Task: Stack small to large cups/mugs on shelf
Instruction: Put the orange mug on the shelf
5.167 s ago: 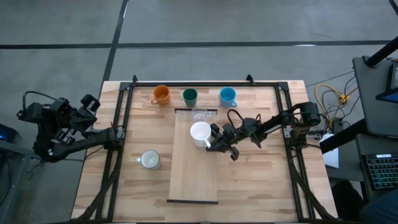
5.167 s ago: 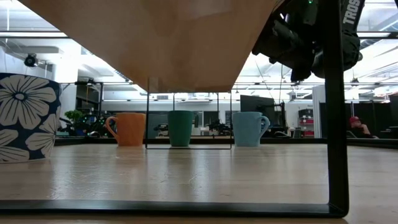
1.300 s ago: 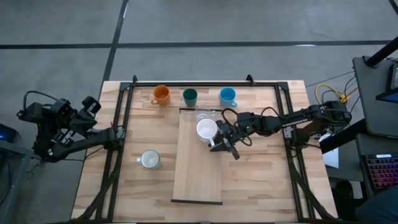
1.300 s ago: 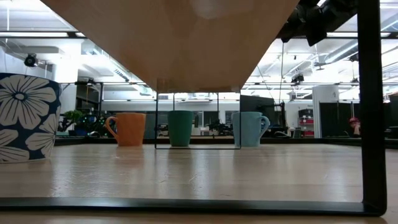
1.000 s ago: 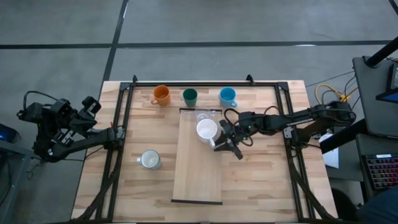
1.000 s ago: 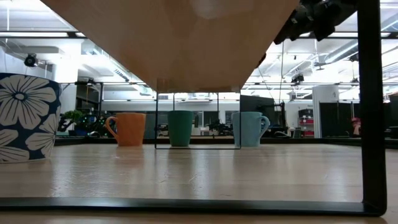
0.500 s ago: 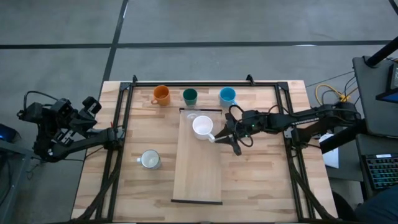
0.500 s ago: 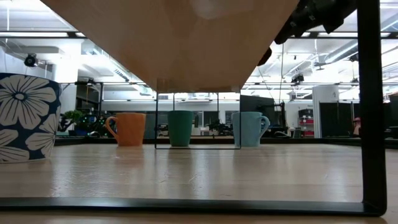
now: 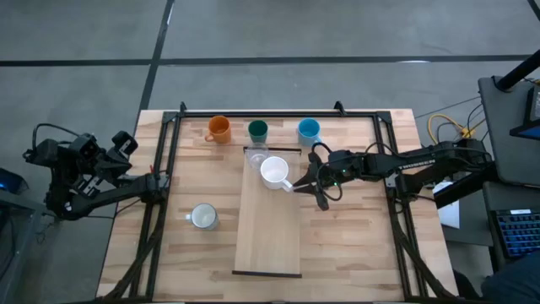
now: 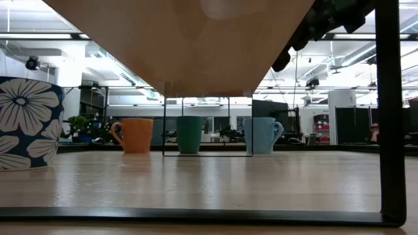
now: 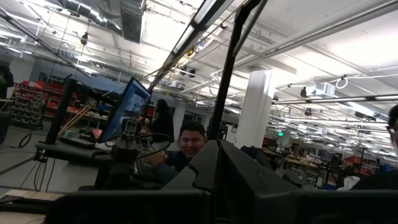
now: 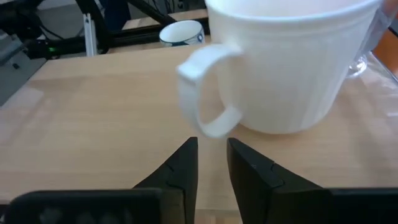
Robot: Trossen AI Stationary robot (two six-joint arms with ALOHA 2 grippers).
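The white mug (image 9: 274,171) stands upright on the far part of the pale wood shelf (image 9: 268,236), with its handle (image 12: 199,93) pointing to the table's right. The clear glass (image 9: 256,157) stands on the shelf right beside the mug, on its far left. My right gripper (image 9: 299,185) is level at the handle from the right. In the right wrist view (image 12: 211,149) its fingers stand a narrow gap apart, just short of the handle. My left gripper (image 9: 122,143) waits off the table's left edge.
The orange mug (image 9: 218,128), the dark green cup (image 9: 257,130) and the light blue mug (image 9: 309,130) stand in a row on the table behind the shelf. A pale mug (image 9: 202,217) stands left of the shelf. A black frame (image 9: 169,169) runs around the table. A person (image 11: 193,140) is beyond it.
The white mug has slid a little toward the shelf's far left, and the clear glass beside it has shifted left along the shelf's far end. My right gripper has moved a little to the right and toward the table's far side. The mug's handle now shows clear in front of its fingertips.
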